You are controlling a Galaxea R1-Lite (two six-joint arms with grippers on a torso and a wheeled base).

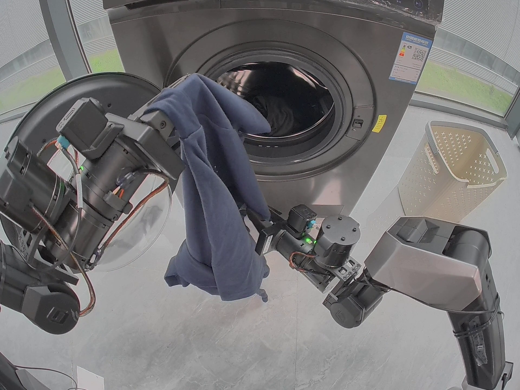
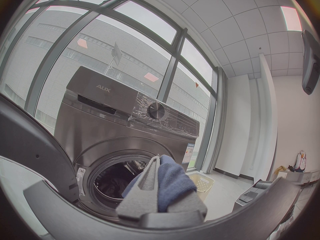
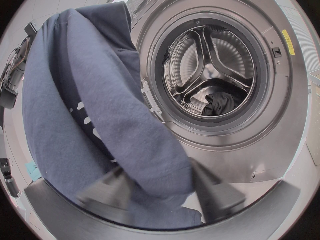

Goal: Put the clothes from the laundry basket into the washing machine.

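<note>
Partly draped over the left gripper [image 2: 166, 184], which pinches its top, a blue garment [image 1: 216, 207] hangs before the washing machine's [image 1: 325, 180] open drum. Its folds cover much of the right gripper [image 3: 156, 190], whose blurred fingers stand spread astride the lower cloth.

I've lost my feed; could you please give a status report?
Left gripper shut on blue garment, before drum mouth. Right gripper open around its lower part. Door open; dark garment inside.
</note>
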